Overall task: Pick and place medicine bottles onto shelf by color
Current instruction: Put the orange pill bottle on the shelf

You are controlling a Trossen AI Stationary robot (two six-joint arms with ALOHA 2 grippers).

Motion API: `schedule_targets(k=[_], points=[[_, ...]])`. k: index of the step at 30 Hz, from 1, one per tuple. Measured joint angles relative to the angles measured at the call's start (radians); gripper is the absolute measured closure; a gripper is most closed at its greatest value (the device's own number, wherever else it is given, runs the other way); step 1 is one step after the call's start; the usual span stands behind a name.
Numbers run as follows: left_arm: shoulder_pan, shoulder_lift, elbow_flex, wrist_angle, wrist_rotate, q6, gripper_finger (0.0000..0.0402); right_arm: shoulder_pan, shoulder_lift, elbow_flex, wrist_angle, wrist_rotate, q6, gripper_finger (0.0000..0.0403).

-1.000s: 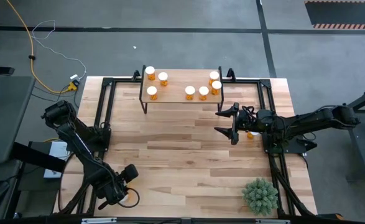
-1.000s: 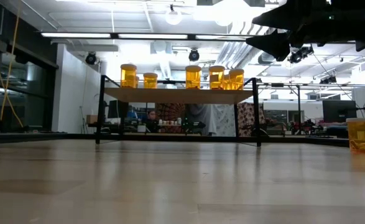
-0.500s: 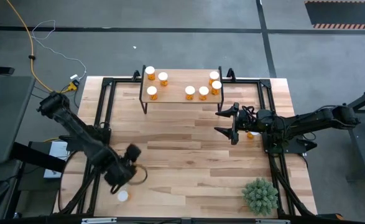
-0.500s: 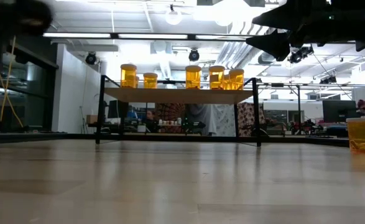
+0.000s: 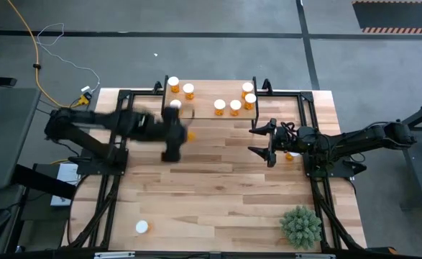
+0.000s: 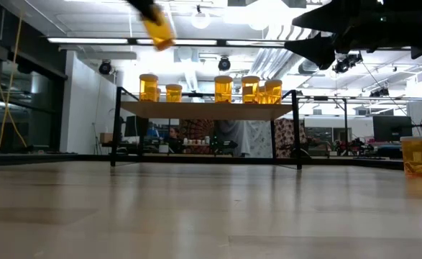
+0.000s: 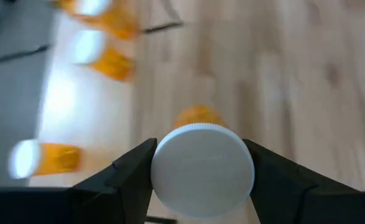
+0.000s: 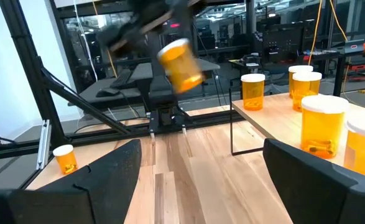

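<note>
My left gripper (image 5: 176, 135) is up in the air just in front of the shelf (image 5: 207, 99), near its left end. Its fingers (image 7: 129, 171) are clamped on a medicine bottle (image 7: 202, 167), one on each side of the white cap. From the low camera I see that bottle (image 6: 157, 29) tilted, higher than the ones on the shelf. Seven more bottles stand on the shelf, three at the left end (image 5: 174, 84) and four toward the right end (image 5: 235, 106). My right gripper (image 5: 267, 142) hangs over the table (image 5: 218, 187) in front of the shelf's right end, and its fingers (image 8: 104, 171) are wide apart with nothing in them. One bottle (image 5: 290, 155) stands on the table right beside that arm. Another bottle (image 5: 142, 226) stands alone near the front left corner of the table. A green plant (image 5: 300, 225) sits at the front right corner.
</note>
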Motion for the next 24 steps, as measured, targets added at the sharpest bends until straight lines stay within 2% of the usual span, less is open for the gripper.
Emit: schedule_targets(k=[7, 12, 16, 24], points=[[0.315, 0.159, 0.286, -0.031, 0.184, -0.012, 0.0190, 0.000, 0.000, 0.000, 0.000, 0.000, 0.000, 0.0075], [0.467, 0.307, 0.424, -0.163, 0.308, -0.059, 0.0190, 0.000, 0.000, 0.000, -0.002, 0.000, 0.000, 0.0075], [0.537, 0.408, 0.482, -0.275, 0.310, -0.100, 0.0190, 0.000, 0.000, 0.000, -0.003, 0.000, 0.000, 0.0075], [0.581, 0.499, 0.484, -0.285, 0.314, -0.099, 0.0190, 0.000, 0.000, 0.000, -0.009, 0.000, 0.000, 0.0075]])
